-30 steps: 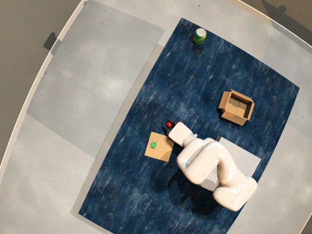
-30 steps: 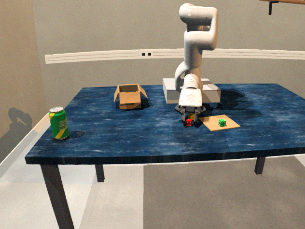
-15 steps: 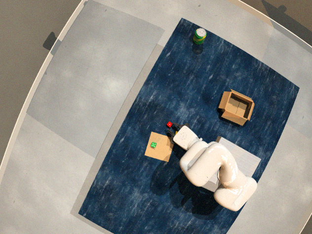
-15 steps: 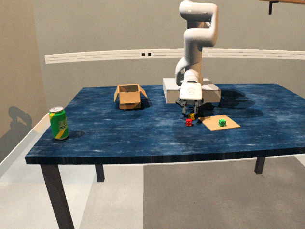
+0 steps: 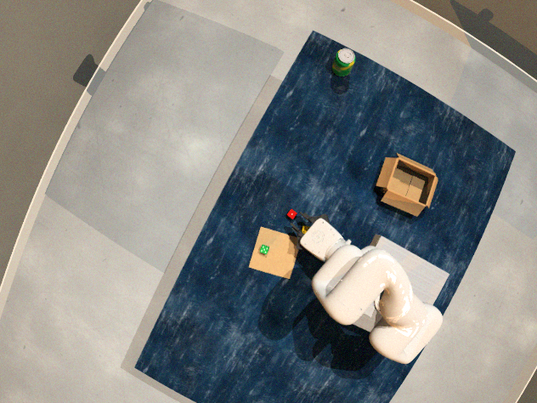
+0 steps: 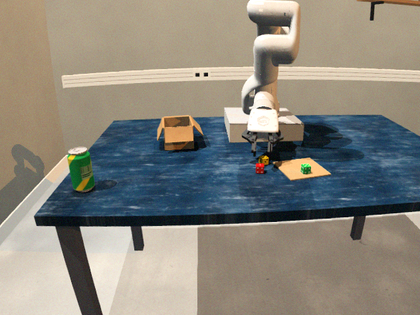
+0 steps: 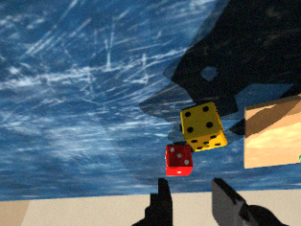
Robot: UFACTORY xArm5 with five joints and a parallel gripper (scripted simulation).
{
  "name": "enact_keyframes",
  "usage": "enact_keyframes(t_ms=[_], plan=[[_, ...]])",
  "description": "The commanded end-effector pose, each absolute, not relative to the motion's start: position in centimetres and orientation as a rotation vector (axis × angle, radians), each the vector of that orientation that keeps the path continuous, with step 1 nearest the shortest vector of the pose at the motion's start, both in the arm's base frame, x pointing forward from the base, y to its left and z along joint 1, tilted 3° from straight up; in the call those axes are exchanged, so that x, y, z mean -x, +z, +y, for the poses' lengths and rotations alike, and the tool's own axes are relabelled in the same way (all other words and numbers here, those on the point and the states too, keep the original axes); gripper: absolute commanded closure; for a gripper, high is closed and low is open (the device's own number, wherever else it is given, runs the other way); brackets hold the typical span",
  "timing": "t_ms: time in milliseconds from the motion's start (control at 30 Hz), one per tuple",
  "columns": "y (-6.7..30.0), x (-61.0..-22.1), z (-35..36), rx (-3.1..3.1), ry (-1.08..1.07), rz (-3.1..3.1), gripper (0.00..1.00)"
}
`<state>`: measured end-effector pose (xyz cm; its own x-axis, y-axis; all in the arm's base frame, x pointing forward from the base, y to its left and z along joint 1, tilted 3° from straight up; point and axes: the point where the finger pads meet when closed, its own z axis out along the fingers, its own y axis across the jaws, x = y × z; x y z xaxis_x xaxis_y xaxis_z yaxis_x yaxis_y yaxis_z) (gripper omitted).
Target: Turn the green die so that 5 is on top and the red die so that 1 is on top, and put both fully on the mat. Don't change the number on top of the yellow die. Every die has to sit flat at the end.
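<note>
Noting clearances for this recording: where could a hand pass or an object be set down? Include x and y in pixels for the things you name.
Roomy: the blue tabletop (image 5: pixel 303 143) (image 6: pixel 210 189) between the green-yellow metal can (image 5: pixel 342 64) (image 6: pixel 80 171) and brown cardboard box (image 5: pixel 401 203) (image 6: pixel 179 138). Crowded: around the red cube die (image 5: pixel 291 214) (image 6: pixel 260 168) (image 7: pixel 178 160) and yellow cube die (image 5: pixel 304 229) (image 6: pixel 263 160) (image 7: pixel 202 125), below the pincer (image 5: pixel 302 224) (image 6: pixel 262 154) (image 7: pixel 189 195).

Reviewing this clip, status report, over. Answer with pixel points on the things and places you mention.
Jaws (image 5: pixel 302 222) (image 6: pixel 262 152) parted, empty, above table. Green die (image 5: pixel 264 249) (image 6: pixel 305 169) on mat, 5 up. Red die (image 5: pixel 291 214) (image 6: pixel 260 168) (image 7: pixel 178 160) off mat, 1 up. Yellow die (image 5: pixel 304 229) (image 6: pixel 263 160) (image 7: pixel 203 126) close beside red, possible obstruction.
</note>
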<state>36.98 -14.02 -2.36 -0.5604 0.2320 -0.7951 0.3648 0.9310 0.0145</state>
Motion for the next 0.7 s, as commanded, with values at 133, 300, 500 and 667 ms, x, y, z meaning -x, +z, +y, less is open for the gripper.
enact_keyframes(t_ms=[133,300,500,667], plan=[[1.1,-37.1,-14.1,-0.422,-0.191,2.187,0.58],[2.2,-37.1,-14.2,-0.422,-0.191,2.187,0.58],[3.0,-37.2,-14.2,-0.423,-0.192,2.187,0.58],[3.0,-37.2,-14.2,-0.423,-0.191,2.192,0.58]])
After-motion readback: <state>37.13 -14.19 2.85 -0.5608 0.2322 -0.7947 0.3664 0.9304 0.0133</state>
